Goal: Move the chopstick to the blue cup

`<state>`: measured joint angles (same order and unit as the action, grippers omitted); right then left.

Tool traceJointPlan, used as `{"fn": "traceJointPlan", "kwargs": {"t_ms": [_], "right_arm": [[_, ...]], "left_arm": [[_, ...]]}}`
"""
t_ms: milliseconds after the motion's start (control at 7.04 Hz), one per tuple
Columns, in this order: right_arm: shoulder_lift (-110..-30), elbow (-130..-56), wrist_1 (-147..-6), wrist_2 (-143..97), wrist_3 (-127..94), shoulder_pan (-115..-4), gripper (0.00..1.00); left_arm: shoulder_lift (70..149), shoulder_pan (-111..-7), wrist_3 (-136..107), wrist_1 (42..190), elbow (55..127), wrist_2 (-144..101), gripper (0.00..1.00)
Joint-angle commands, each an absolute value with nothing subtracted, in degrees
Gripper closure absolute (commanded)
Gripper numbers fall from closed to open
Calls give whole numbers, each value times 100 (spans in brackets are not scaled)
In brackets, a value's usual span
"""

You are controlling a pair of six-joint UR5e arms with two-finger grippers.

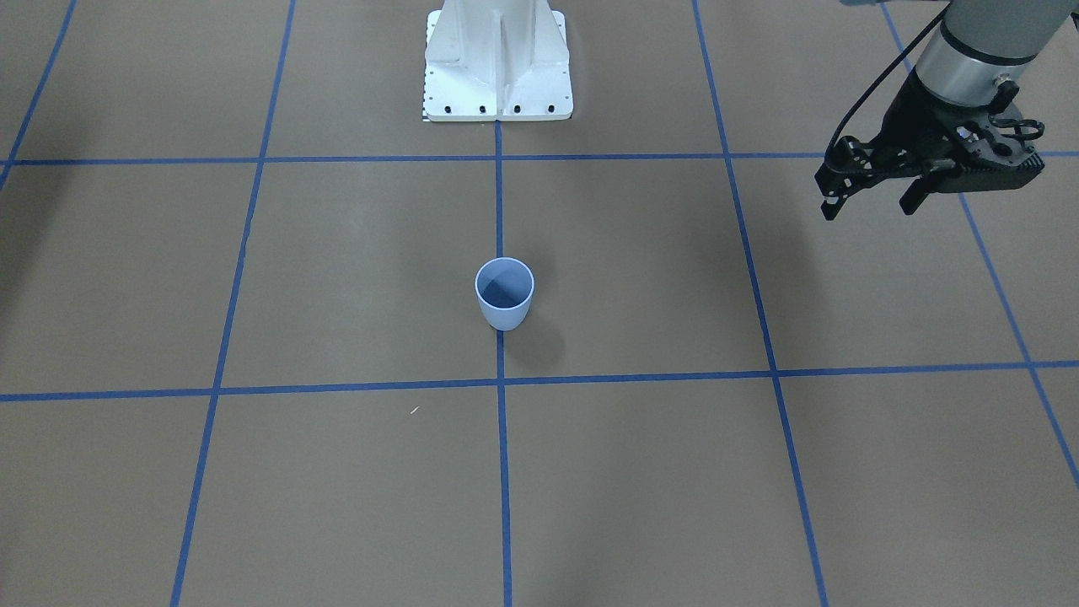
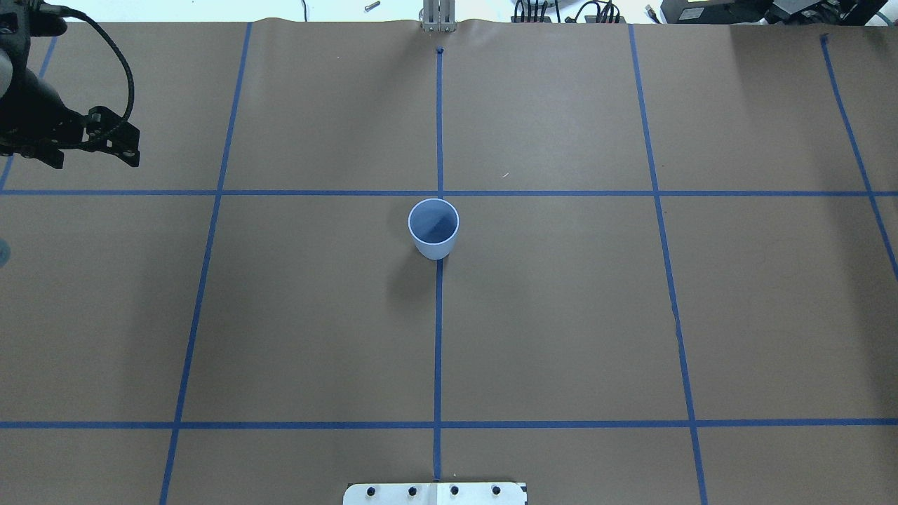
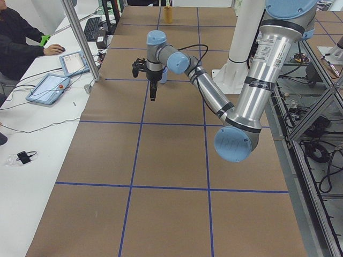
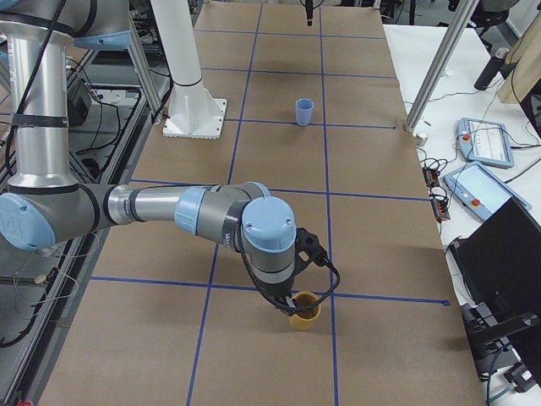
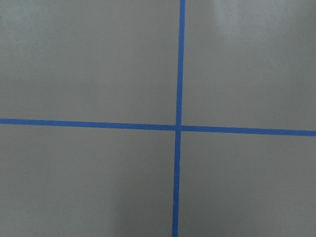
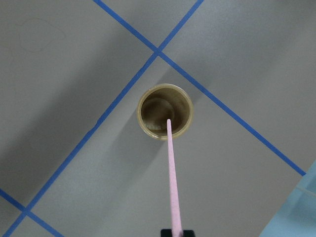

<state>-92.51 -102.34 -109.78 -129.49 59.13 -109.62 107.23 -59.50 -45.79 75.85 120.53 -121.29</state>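
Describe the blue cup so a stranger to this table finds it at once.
Start at the white base plate and follow the centre tape line away from the robot. The blue cup stands upright on that line, just short of the second crossing. Unlike the tan cup at the table's right end, it is pale blue and empty.

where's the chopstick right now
In the right wrist view the chopstick runs from the right gripper at the bottom edge into the tan cup, which stands near the right end of the table, far from the blue cup.
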Motion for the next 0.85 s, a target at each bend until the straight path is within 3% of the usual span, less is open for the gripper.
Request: {"fn": "traceJointPlan", "kwargs": {"t_ms": [0,284,710], "right_arm": [[-8548,-10538,-12061,-12946,5906,-11223,100],[-7545,-10538,-13135,-13103,5767,-10997,100],[-6806,-11133,-13122,-13719,3201,-9656,100]], "left_arm": [[10714,-5950,-4579,7585,12041,-12129,2],[10714,-5950,-4579,7585,12024,-12129,2],[10696,-5950,-4570,7594,11936,-12313,2]]}}
